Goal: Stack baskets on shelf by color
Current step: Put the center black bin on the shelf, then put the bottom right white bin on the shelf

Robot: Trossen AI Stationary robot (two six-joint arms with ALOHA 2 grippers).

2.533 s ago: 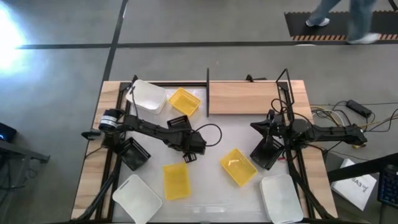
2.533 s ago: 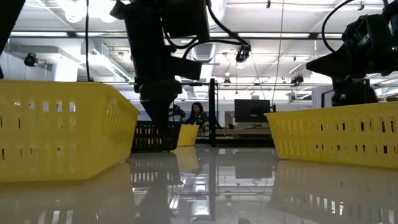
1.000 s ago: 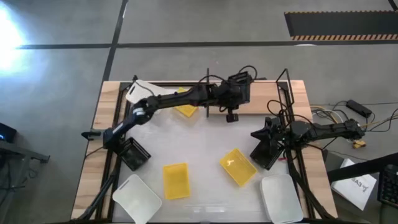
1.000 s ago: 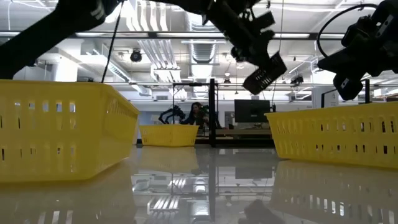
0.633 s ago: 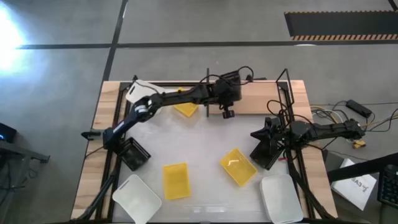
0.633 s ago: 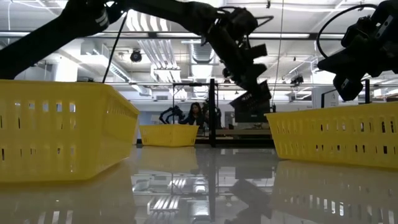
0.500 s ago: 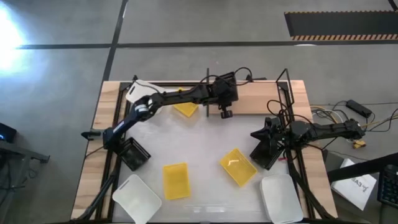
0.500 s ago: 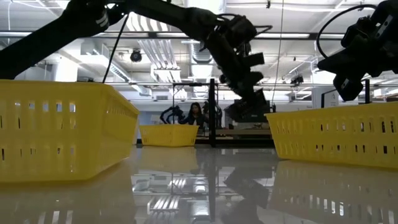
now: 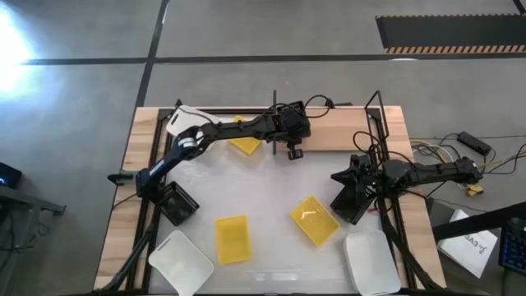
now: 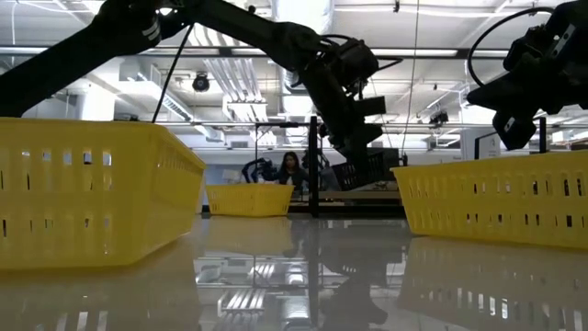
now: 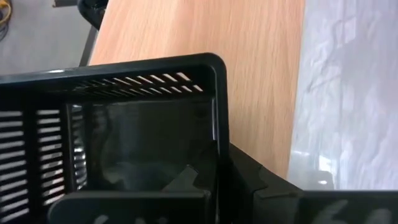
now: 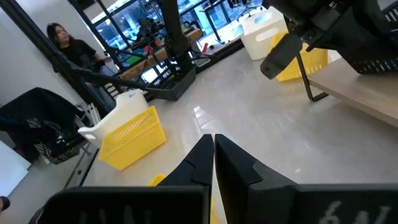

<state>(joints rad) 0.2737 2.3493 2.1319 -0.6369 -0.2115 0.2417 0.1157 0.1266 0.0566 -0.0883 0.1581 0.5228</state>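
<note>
My left gripper (image 11: 221,177) is shut on a black basket (image 11: 124,137) with slotted sides, over the left end of the pale wood shelf (image 9: 341,130). In the low view the basket (image 10: 367,170) hangs tilted close above the board; whether it touches I cannot tell. Yellow baskets rest on their bases on the table at the far left (image 9: 245,137), near middle (image 9: 233,238) and right of middle (image 9: 315,219). White baskets lie far left (image 9: 193,123), near left (image 9: 181,263) and near right (image 9: 374,261). My right gripper (image 12: 213,146) waits shut at the right side (image 9: 335,171). My left gripper pinches one side wall of the black basket (image 11: 221,140) close to a corner, one finger inside the basket and one outside. The fingers slant down from the table's left. The basket is tilted in the hold over the shelf's left end.
Another black basket (image 9: 175,203) sits by the left arm's base, and a dark boxy thing (image 9: 353,203) lies under the right arm. Thin black rods (image 9: 274,123) stand at the shelf's ends. A person (image 10: 292,170) sits in the room behind the table.
My left gripper has come down with the black basket and moved toward the table's left along the shelf, tipping further downward. The basket, high above the board a second ago, now hangs low at the shelf's left end.
</note>
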